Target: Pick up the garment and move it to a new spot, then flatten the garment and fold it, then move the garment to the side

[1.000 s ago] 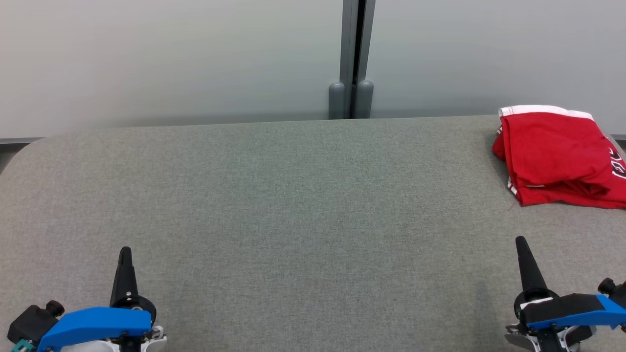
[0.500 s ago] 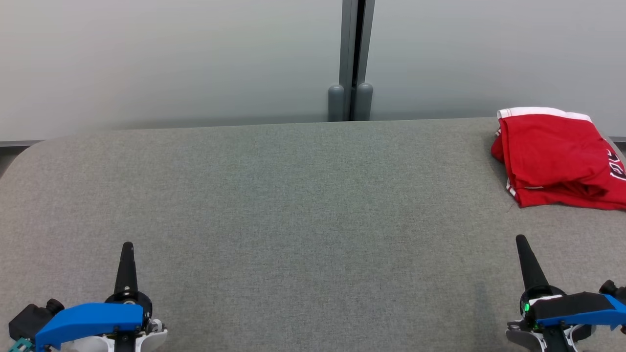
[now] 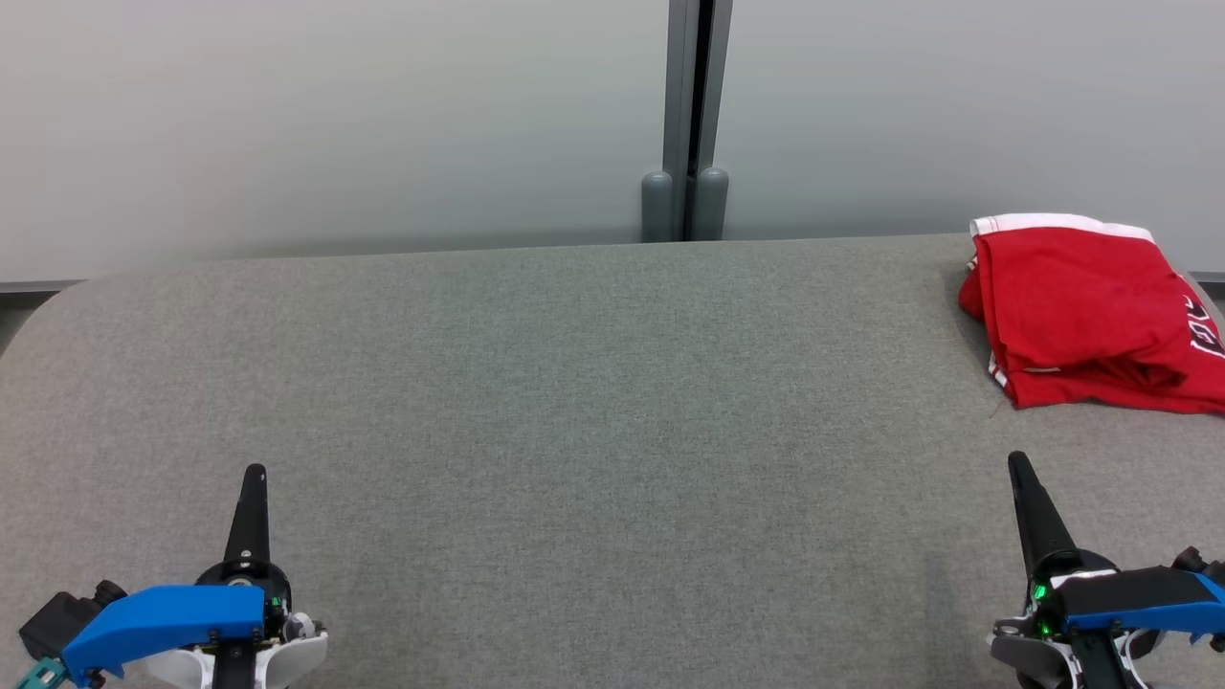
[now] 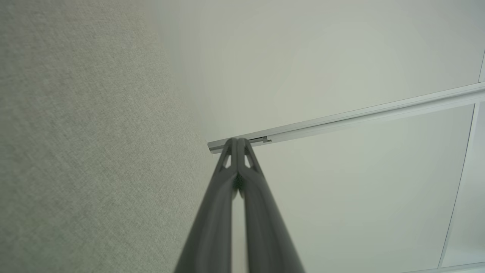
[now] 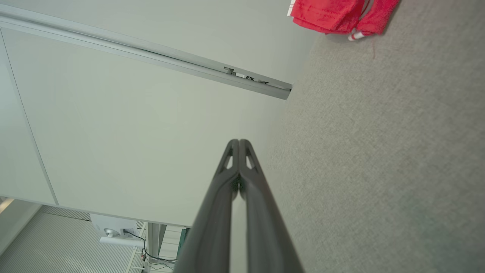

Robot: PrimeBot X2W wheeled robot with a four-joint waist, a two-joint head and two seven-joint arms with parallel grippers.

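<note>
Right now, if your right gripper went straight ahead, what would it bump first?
Probably the wall beyond the table: the right gripper seems aimed just left of the red garment.

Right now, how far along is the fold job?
Looks done: the red garment lies folded in layers at the far right of the grey table. In hand: nothing; the left gripper and right gripper are shut, empty, apart from it. Left: probably nothing, though the fold's lower edge looks loose.

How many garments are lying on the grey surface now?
1. The red garment lies folded at the far right end of the grey surface, beyond the right gripper; the head view's edge cuts off part of it.
</note>
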